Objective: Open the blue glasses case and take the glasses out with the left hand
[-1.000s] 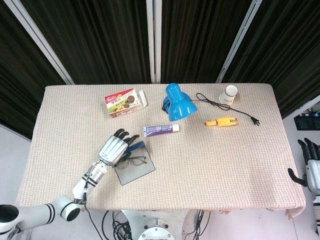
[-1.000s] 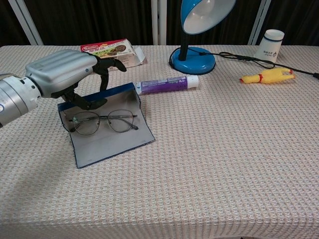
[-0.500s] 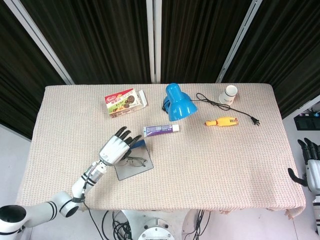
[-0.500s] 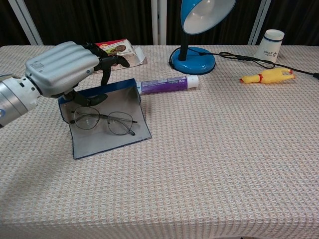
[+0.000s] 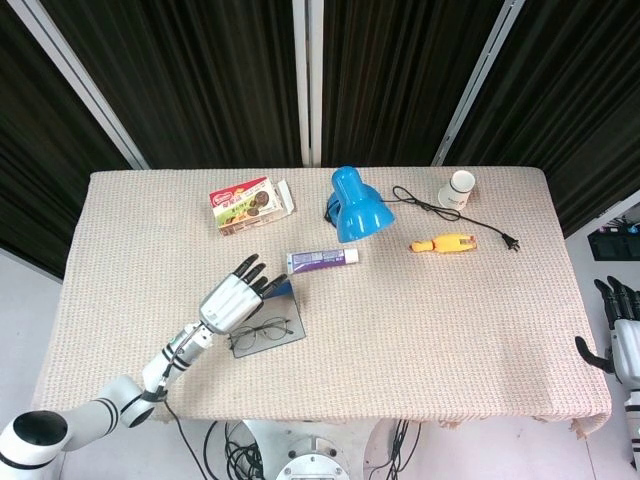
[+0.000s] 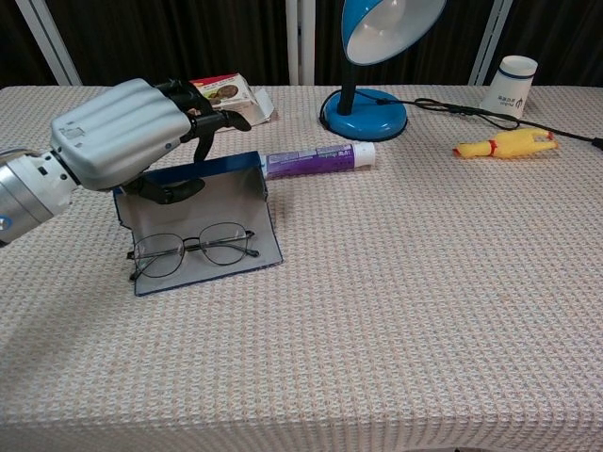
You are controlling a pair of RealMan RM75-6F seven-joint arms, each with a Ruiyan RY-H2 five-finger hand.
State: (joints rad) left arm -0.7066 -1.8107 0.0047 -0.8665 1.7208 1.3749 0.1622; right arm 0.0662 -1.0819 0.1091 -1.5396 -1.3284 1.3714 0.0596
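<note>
We see the open blue flat glasses case (image 6: 203, 224) lying near the table's front-left, thin wire-framed glasses (image 6: 192, 250) resting on its grey lining. The silver left hand (image 6: 127, 137) grips the case's rear edge between thumb and fingers. The right hand (image 5: 625, 335) hangs off-table, fingers loosely spread

One glasses case (image 6: 203, 221), one pair of glasses (image 6: 193, 250), one lamp (image 5: 357, 206), one cup (image 5: 458, 187), one tube (image 5: 323, 260), one snack box (image 5: 250, 204), one rubber chicken (image 5: 443, 242).
</note>
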